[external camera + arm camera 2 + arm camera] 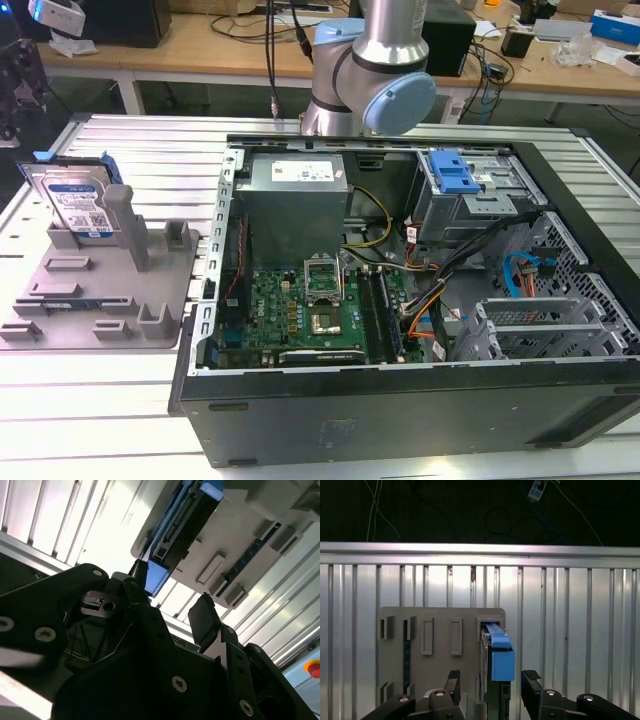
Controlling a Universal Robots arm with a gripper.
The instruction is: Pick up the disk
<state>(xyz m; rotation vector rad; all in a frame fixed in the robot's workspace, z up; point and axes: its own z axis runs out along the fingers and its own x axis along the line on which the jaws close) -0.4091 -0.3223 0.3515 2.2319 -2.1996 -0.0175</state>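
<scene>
We see the disk standing on edge in a slot at the far corner of the grey tray, on the exterior view's left. A tall grey post of the tray rises just beside it. The tray lies on the slatted metal table, close beside the open computer case, which holds a blue-handled drive cage. The arm rises behind the case.

In the first wrist view the gripper hangs above the tray with its fingers spread wide and gripping nothing. The disk's blue end lies between them and clear of both.
</scene>
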